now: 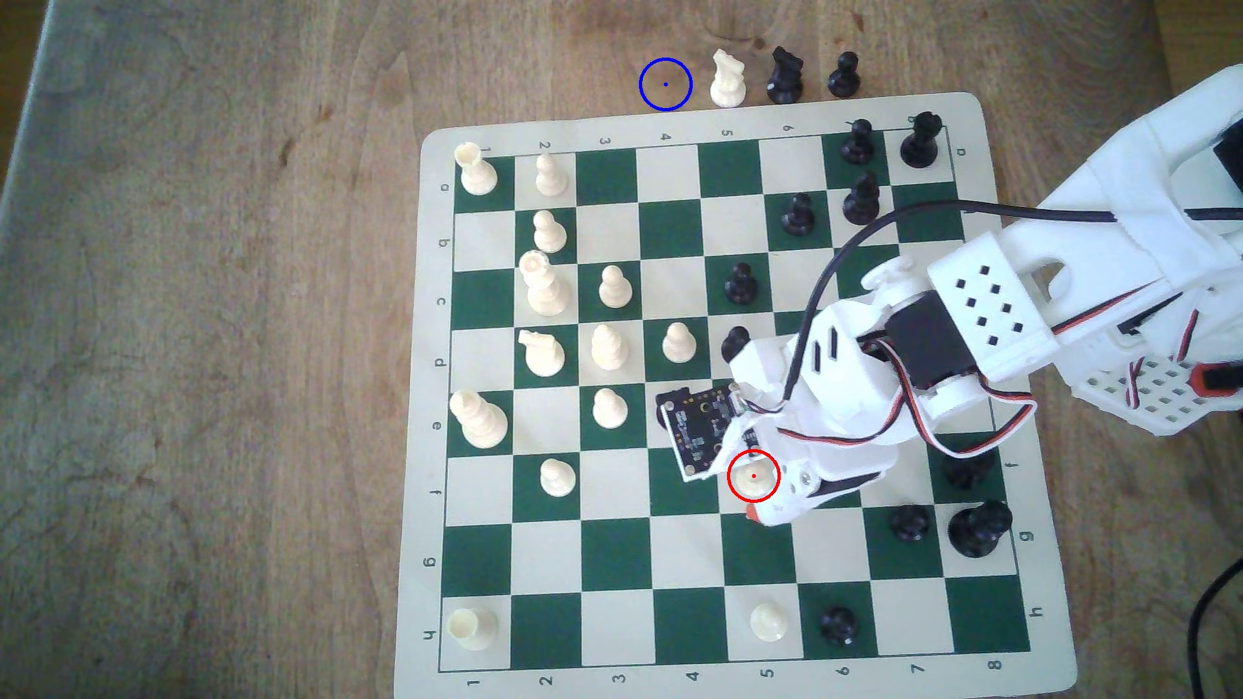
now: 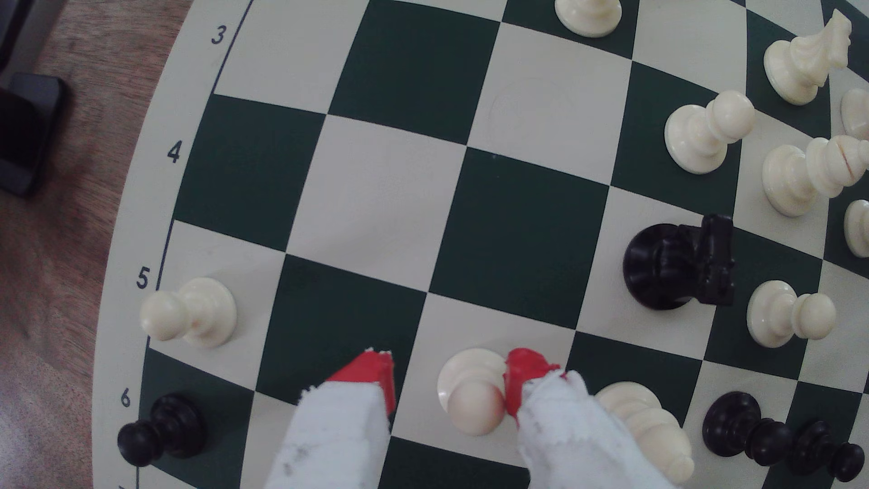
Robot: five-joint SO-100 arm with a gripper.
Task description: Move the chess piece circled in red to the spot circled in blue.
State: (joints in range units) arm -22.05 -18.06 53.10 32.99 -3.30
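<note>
Tabletop [image 1: 202, 336]: brown wood grain, carrying all items. Chessboard [image 1: 679, 222]: green-and-cream mat, pieces scattered over it. Arm [image 1: 975, 309]: white, reaching in from the exterior view's right. End effector [image 2: 449, 381]: red-tipped fingers [image 2: 371, 376] apart, straddling the pawn; one tip touches or nearly touches its collar, the other stands clear with a gap. Cream pawn [image 1: 753, 476]: ringed in red, upright on a cream square, row f, column 5. Blue ring [image 1: 665, 84]: on bare wood just beyond the board's far edge, beside a cream knight [image 1: 728, 80]. Step in hand, by judgement: positioning for the grasp, pawn not yet gripped or lifted. Next move calls for closing squarely on the pawn, lifting clear of neighbouring pieces, then carrying across the board to the ring.
</note>
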